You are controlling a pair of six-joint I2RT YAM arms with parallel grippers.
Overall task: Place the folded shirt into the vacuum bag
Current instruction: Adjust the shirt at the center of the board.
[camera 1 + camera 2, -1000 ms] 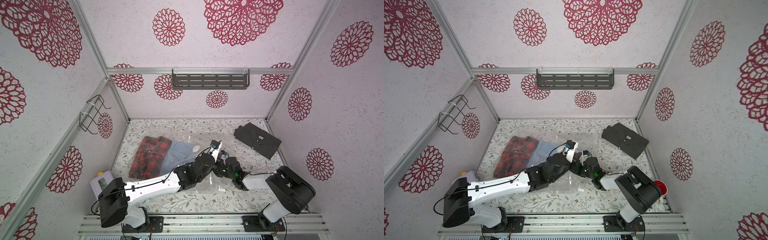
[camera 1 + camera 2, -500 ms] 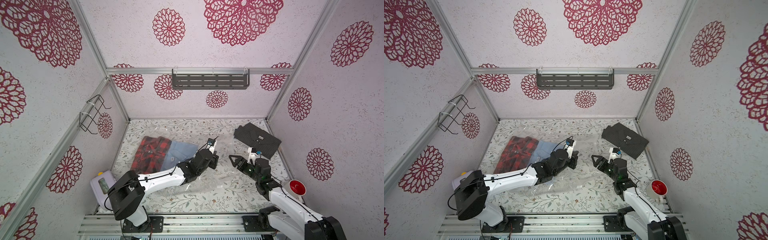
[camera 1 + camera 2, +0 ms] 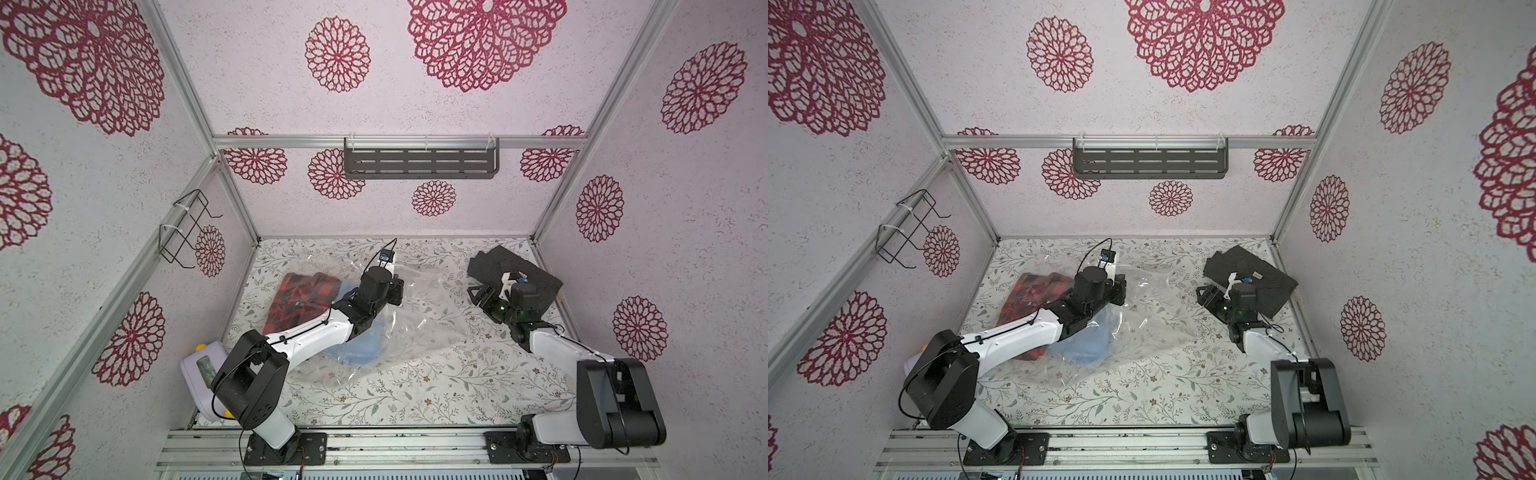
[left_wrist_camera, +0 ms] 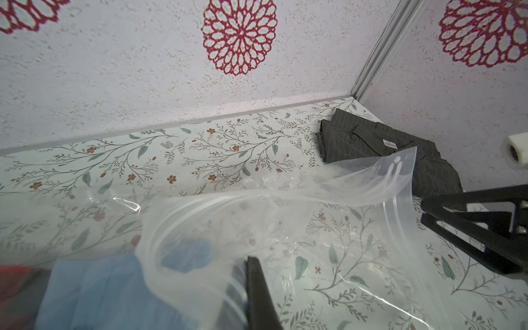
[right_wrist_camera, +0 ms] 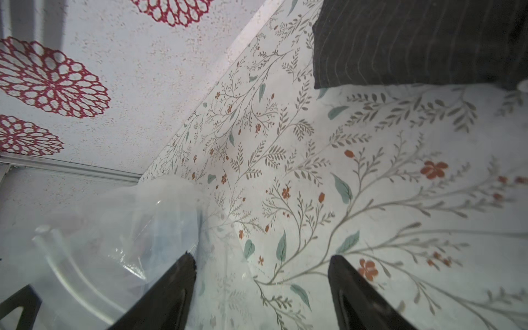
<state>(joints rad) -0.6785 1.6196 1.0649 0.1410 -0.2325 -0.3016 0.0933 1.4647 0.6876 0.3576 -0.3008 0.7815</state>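
The vacuum bag (image 3: pixel 419 316) (image 3: pixel 1142 316) lies clear and crinkled across the middle of the floral table. A red plaid shirt (image 3: pixel 297 299) and a blue shirt (image 3: pixel 357 349) show through its left part. My left gripper (image 3: pixel 397 291) (image 4: pixel 245 265) is shut on the bag's upper film near the mouth and holds it raised. The folded shirt (image 3: pixel 498 262) (image 4: pixel 371 143) (image 5: pixel 414 43), dark grey with pinstripes, lies flat at the back right corner, outside the bag. My right gripper (image 3: pixel 478 297) (image 5: pixel 261 260) stands open and empty just beside the shirt's near-left edge, close to the bag's raised mouth corner.
A white device with yellow parts (image 3: pixel 199 370) sits at the table's front left corner. A dark slotted shelf (image 3: pixel 419 162) hangs on the back wall and a wire rack (image 3: pixel 187 228) on the left wall. Walls close the table on three sides.
My right gripper has left the bag's middle beside the left gripper, swung to the back right by the dark shirt, and opened wider. The left gripper stayed shut on the film, moving well back and left and somewhat down.
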